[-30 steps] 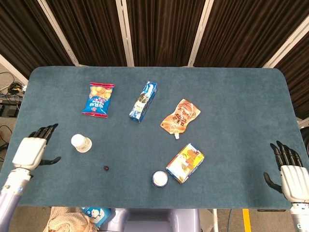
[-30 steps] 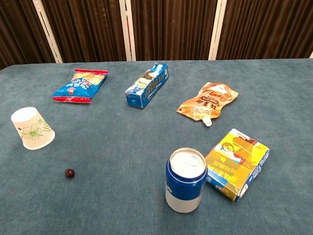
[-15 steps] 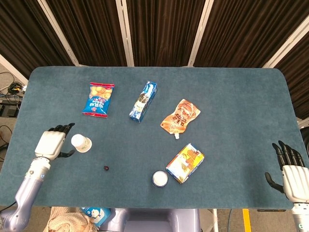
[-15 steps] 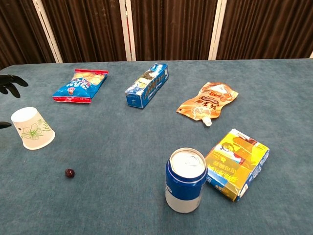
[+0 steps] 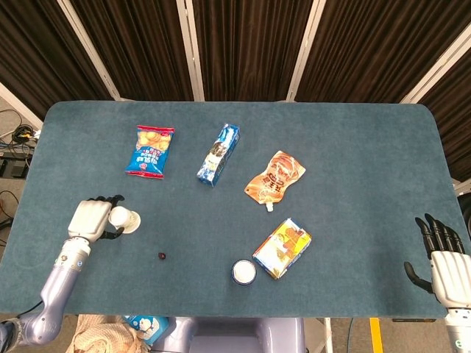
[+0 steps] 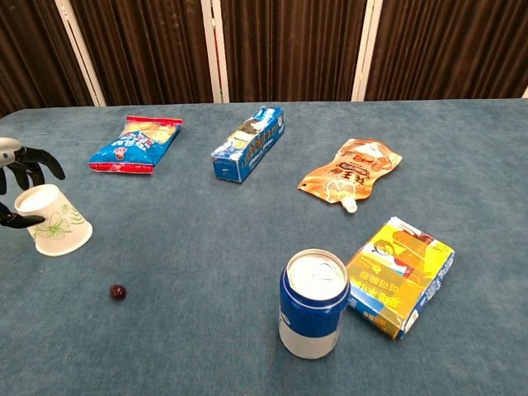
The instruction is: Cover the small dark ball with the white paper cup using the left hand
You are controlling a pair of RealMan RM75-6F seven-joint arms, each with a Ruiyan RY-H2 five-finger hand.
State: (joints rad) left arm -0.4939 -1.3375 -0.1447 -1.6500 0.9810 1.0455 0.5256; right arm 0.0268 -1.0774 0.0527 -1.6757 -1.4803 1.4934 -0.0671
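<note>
Reaching from the left, our left hand [image 5: 92, 218] has fingers spread around the closed base of the white paper cup with green print [image 6: 54, 219]; we can't tell if they grip it. Small dark ball [image 6: 118, 291] lies just near-right of the cup, apart from both. Right hand [image 5: 445, 266] rests open at the near right table edge.

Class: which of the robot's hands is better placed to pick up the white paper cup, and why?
The left hand: its fingers already surround the white paper cup, near the small dark ball. The right hand sits at the opposite table edge.
</note>
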